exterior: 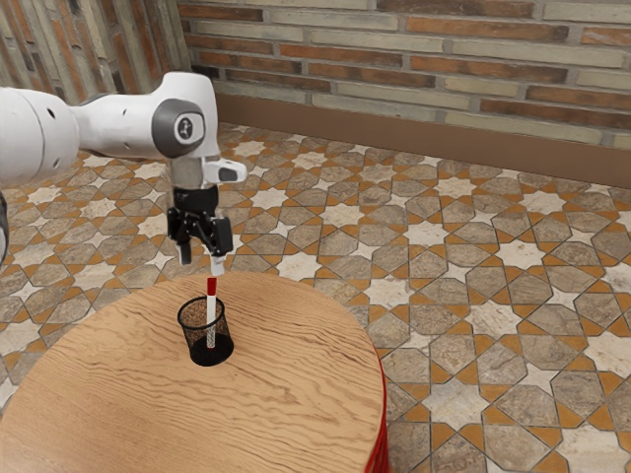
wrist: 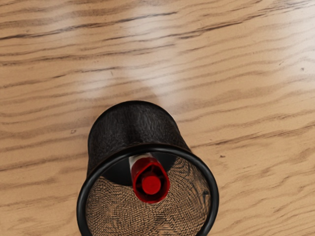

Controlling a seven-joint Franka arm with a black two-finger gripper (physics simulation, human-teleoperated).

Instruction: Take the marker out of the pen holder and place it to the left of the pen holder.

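At 12 o'clock from the pen holder (exterior: pixel 212 356) in the exterior view, the hand (exterior: pixel 201 260) is spread, empty. The marker (exterior: pixel 211 307) stands inside, red cap (wrist: pixel 151 185) up: probably light, stiff, smooth; best pinched across the cap.

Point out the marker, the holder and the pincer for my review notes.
Marker (wrist: pixel 151 184): wrist view, on the red cap's end.
Holder (wrist: pixel 133 125): wrist view, on the outer side wall, below the rim.
Pincer (exterior: pixel 202 263): exterior view, midway between the parted fingertips.
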